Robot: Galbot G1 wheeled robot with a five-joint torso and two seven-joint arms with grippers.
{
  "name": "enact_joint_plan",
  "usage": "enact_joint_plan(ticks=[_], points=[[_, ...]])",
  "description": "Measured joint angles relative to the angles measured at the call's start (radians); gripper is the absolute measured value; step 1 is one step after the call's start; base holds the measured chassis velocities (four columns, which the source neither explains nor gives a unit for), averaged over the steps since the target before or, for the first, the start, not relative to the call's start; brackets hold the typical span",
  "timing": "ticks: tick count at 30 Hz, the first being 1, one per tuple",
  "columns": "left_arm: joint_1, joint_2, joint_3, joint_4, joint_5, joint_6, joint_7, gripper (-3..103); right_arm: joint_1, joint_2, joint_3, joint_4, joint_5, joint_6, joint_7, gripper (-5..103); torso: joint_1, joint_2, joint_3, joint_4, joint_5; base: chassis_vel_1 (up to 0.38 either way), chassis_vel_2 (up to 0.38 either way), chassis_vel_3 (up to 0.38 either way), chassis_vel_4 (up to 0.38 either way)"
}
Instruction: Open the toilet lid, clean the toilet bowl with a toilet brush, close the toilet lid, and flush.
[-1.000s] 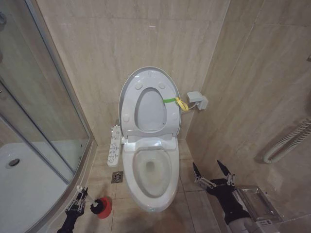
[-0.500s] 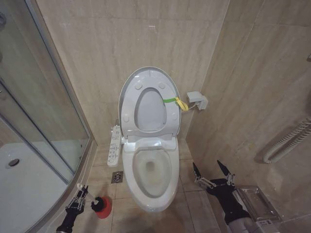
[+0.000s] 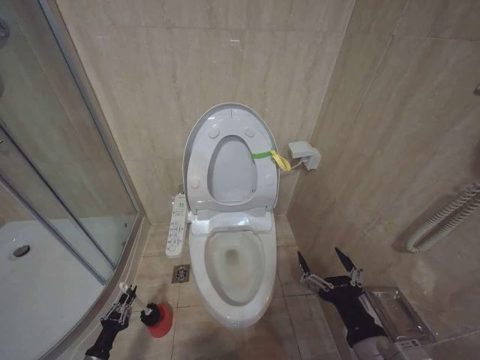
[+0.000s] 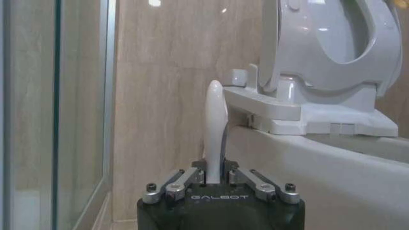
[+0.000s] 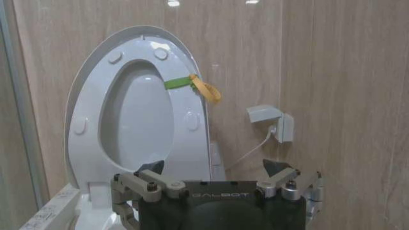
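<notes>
Lid (image 3: 229, 154) up; brush (image 4: 215, 129) clamped by L gripper (image 3: 122, 306) at red holder (image 3: 159, 321). R gripper (image 3: 325, 270) held apart, idle. Next: brush to be released in holder.

The toilet lid (image 3: 227, 154) and the toilet bowl (image 3: 234, 271) below it are glossy white, and a yellow-green strap (image 3: 271, 157) crosses the lid's edge on the side towards a pale grey wall box (image 3: 305, 154). Left of the bowl, the toilet brush (image 3: 135, 298) has a white handle and black bristles sitting in a red cup holder (image 3: 159, 321), gripped by the black-and-silver left gripper (image 3: 120, 310). The walls (image 3: 187, 67) behind the toilet are beige marble-veined tile, and the right gripper (image 3: 327, 270) right of the bowl is black with silver links.
</notes>
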Motion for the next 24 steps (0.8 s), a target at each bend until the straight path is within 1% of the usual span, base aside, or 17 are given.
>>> enact_joint_plan(ticks=[6, 11, 18, 24], points=[[-0.021, 0.002, 0.003, 0.033, 0.009, -0.001, 0.023, 16, 0.000, 0.000, 0.000, 0.000, 0.000, 0.000, 0.000, 100, 0.000, 0.000, 0.000, 0.0000, 0.0000, 0.000, 0.000, 0.000, 0.000], [-0.056, 0.007, 0.008, 0.075, 0.018, -0.001, 0.053, 16, 0.000, 0.000, 0.000, 0.000, 0.000, 0.000, 0.000, 100, 0.000, 0.000, 0.000, 0.0000, -0.0001, 0.000, 0.000, 0.000, 0.000], [-0.103, 0.015, 0.020, 0.123, 0.010, -0.002, 0.094, 16, 0.000, 0.000, 0.000, 0.000, 0.000, 0.000, 0.000, 100, 0.000, 0.000, 0.000, 0.0000, 0.0000, 0.000, 0.000, 0.000, 0.000], [-0.120, 0.006, 0.033, 0.143, -0.002, -0.003, 0.118, 16, 0.000, 0.000, 0.000, 0.000, 0.000, 0.000, 0.000, 100, 0.000, 0.000, 0.000, 0.0000, 0.0000, 0.000, 0.000, 0.000, 0.000]])
